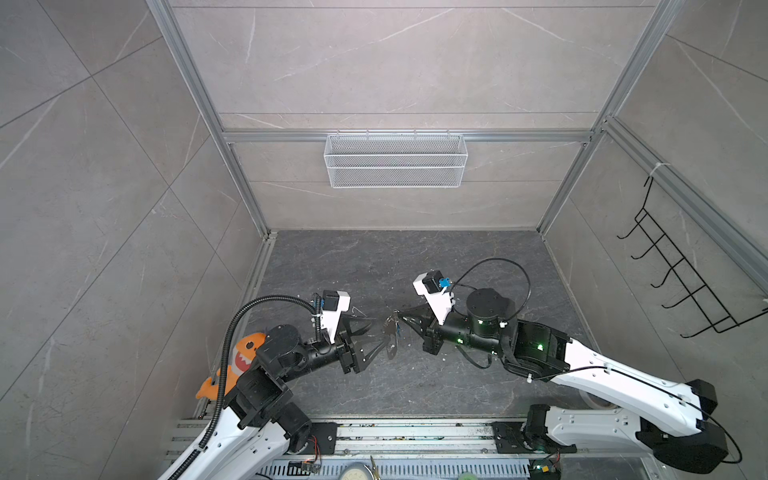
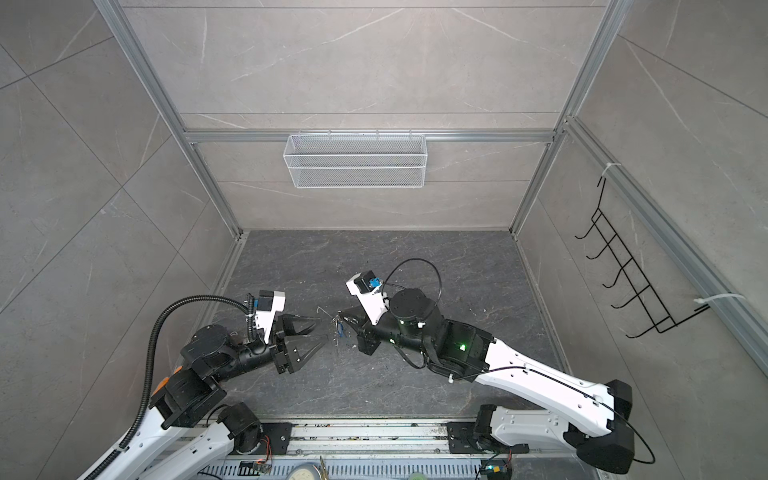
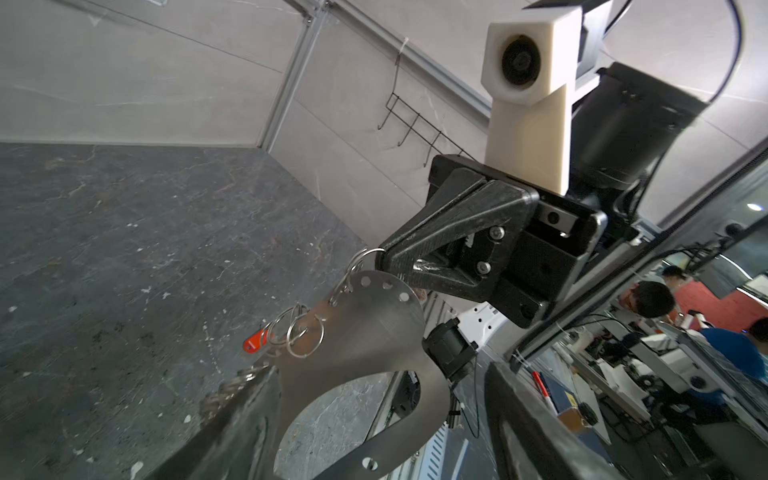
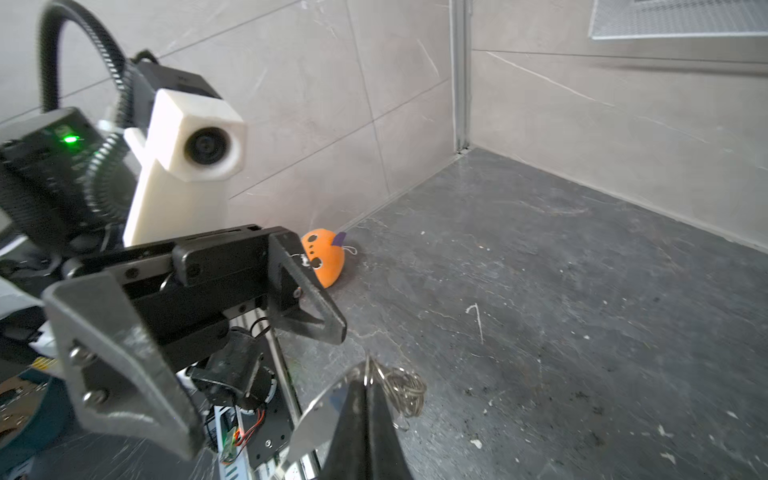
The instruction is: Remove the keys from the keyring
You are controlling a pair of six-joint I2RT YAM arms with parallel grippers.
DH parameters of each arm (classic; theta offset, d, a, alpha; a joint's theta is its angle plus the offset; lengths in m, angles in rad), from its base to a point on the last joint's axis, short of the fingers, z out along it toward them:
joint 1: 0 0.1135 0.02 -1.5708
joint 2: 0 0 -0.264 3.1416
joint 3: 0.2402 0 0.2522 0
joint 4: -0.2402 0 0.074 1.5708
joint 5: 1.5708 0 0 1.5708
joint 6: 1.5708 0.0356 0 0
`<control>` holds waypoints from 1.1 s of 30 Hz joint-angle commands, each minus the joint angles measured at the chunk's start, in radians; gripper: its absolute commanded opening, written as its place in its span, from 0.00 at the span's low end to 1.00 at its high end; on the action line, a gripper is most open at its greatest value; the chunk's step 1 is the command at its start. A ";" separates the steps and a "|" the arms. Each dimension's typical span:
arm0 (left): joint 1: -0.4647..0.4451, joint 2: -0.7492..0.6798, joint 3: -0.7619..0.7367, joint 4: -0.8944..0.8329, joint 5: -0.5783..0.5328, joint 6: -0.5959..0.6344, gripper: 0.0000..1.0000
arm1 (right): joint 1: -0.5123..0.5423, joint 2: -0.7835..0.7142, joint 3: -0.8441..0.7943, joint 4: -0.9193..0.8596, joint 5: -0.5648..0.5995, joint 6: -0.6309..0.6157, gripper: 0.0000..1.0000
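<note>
The keyring (image 3: 374,332) hangs low in the middle of both top views, with the red-tagged key (image 3: 254,343) dangling from its split rings (image 3: 305,340). The right gripper (image 3: 384,259) is pinched shut on its top edge. The left gripper (image 2: 323,329), jaws spread wide and gripping nothing, sits just left of it.

1. Flat grey metal keyring plate (image 3: 365,332) with a large oval hole, raised on edge; silver split rings thread small holes on its rounded end, and a link chain (image 3: 228,390) hangs off it.
2. Red plastic key tag (image 3: 254,343) dangling from the rings.
3. Blue key tag (image 1: 397,328), barely visible beside the plate.
</note>
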 commanded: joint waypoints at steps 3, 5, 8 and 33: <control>-0.052 0.013 0.064 -0.107 -0.149 0.082 0.76 | 0.014 0.037 0.053 -0.034 0.151 0.046 0.00; -0.083 0.029 0.075 -0.135 -0.203 0.112 0.75 | 0.018 0.051 0.060 -0.033 0.163 0.047 0.00; -0.148 0.062 0.092 -0.162 -0.287 0.158 0.75 | 0.023 0.076 0.072 -0.041 0.179 0.056 0.00; -0.229 0.134 0.129 -0.209 -0.565 0.239 0.16 | -0.009 0.141 0.177 -0.216 0.010 0.098 0.00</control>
